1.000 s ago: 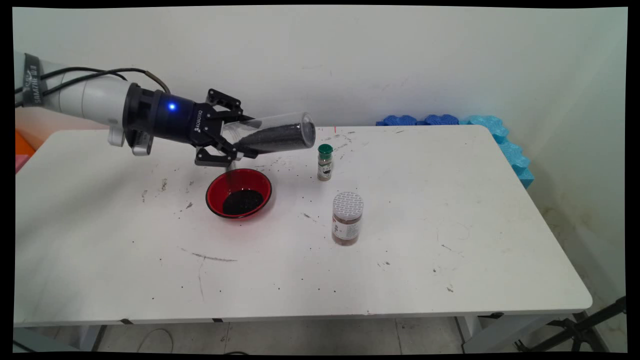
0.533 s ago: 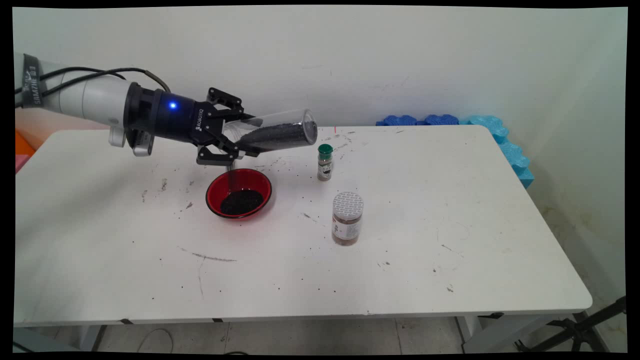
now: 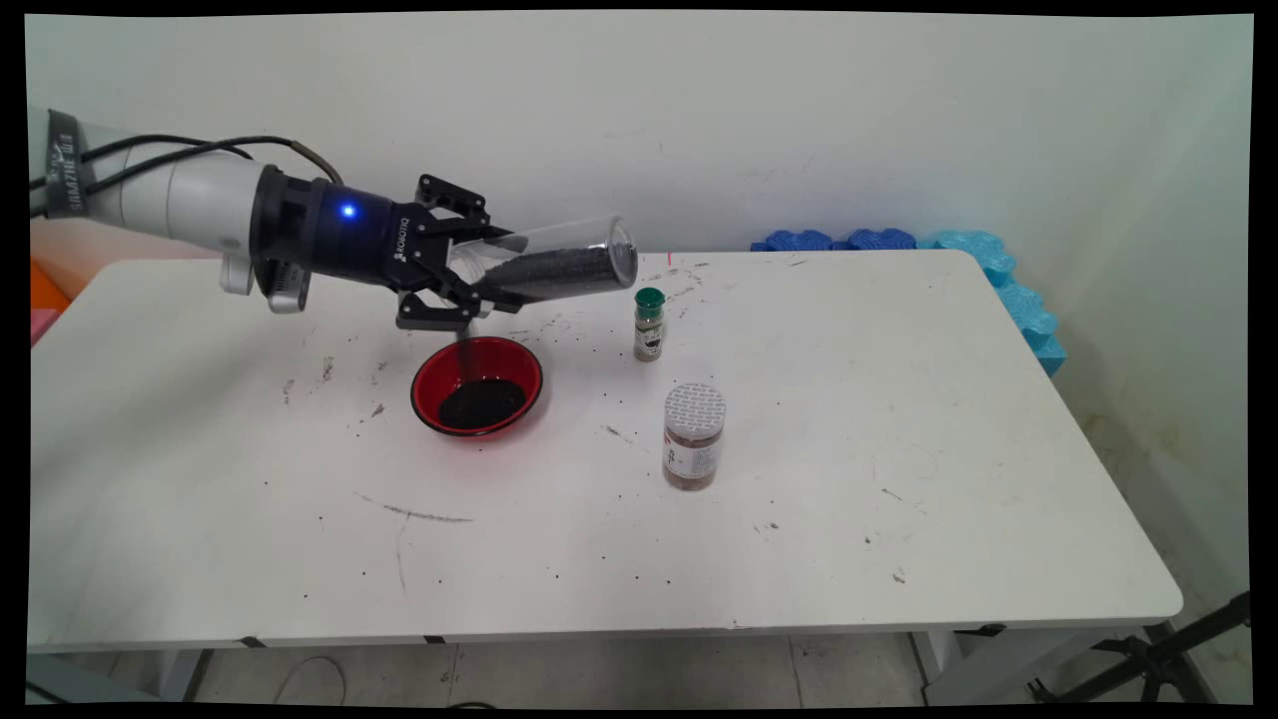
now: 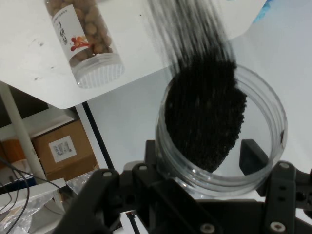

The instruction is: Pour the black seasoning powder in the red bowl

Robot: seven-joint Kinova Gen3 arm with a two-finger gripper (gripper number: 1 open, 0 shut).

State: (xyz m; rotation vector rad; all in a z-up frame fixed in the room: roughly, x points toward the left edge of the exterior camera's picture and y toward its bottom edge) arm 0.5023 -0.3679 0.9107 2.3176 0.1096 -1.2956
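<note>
Jar (image 3: 544, 268) tipped further; grains (image 4: 204, 112) pouring.

In the hand view, the clear plastic jar of brown nuts (image 4: 84, 41) is cut off at the upper left edge; its label print is too small to read.

Robot test lab or makeshift research room. Evidence: scuffed white worktop (image 3: 899, 419) against a bare, marked wall (image 3: 799, 120); blue foam blocks (image 3: 988, 270) stacked at its far right corner; cardboard box (image 4: 61, 151) and loose cables (image 4: 14, 195) beneath.
</note>
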